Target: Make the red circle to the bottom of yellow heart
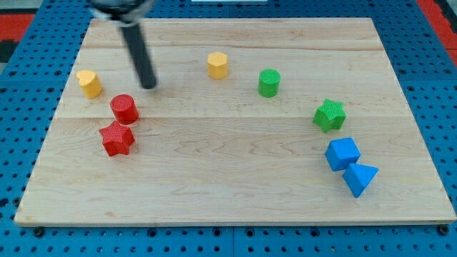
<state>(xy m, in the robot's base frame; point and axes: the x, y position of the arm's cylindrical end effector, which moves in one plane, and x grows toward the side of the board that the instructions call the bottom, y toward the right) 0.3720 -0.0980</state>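
The red circle [124, 108] stands at the view's left, just above and touching the red star [117, 138]. The yellow heart [89, 83] lies up and to the left of the red circle, near the board's left edge. My tip [148, 86] is on the board up and to the right of the red circle, a short gap away, and well to the right of the yellow heart. It touches no block.
A yellow hexagon [218, 65] and a green circle [268, 83] sit at the top middle. A green star [329, 115], a blue cube [343, 153] and a blue triangle [360, 178] sit at the right. The wooden board [228, 193] lies on a blue pegboard.
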